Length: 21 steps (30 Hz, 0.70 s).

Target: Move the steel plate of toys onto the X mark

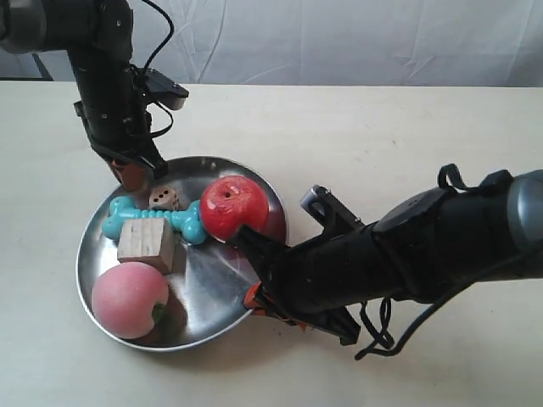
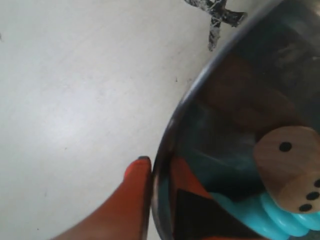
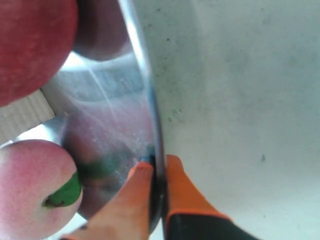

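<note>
The steel plate [image 1: 214, 275] holds a red apple [image 1: 233, 206], a pink peach [image 1: 127, 298], a turquoise bone [image 1: 157, 219], a wooden cube [image 1: 146, 242] and a die [image 1: 163, 197]. My left gripper [image 1: 131, 174], on the arm at the exterior view's left, is shut on the far rim near the die [image 2: 290, 170]; one orange finger [image 2: 135, 200] lies outside the rim [image 2: 200, 85]. My right gripper [image 1: 253, 297] pinches the near rim [image 3: 145, 75] beside the peach [image 3: 25, 185] and apple [image 3: 30, 45]. The X mark [image 2: 216, 15] lies on the table just beyond the rim; the exterior view hides it.
The table [image 1: 407, 127] is pale and bare behind and to the right of the plate. A white cloth backdrop [image 1: 339, 38] hangs along the far edge. The right arm's black body [image 1: 407, 254] lies low over the table at the plate's right.
</note>
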Tool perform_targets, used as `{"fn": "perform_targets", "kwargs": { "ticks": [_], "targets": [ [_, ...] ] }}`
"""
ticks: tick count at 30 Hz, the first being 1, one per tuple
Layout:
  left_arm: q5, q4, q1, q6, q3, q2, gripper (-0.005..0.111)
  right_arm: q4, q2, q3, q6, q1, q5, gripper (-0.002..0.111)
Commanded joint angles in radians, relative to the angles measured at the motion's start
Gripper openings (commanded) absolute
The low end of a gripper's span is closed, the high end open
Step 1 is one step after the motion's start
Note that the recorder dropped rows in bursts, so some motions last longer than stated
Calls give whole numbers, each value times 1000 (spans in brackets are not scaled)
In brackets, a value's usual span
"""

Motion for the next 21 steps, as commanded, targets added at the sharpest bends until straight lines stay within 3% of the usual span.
{"fn": "perform_targets", "kwargs": {
  "ticks": [1, 14, 21],
  "targets": [
    [33, -133, 8, -41, -15, -14, 0, -4, 13, -54, -25, 5, 35, -1],
    [33, -117, 11, -40, -152, 70, 0, -9, 35, -83, -25, -148, 28, -1],
    [33, -129, 21, -40, -256, 158, 0, -5, 143, -192, -25, -194, 42, -1]
  ]
}}
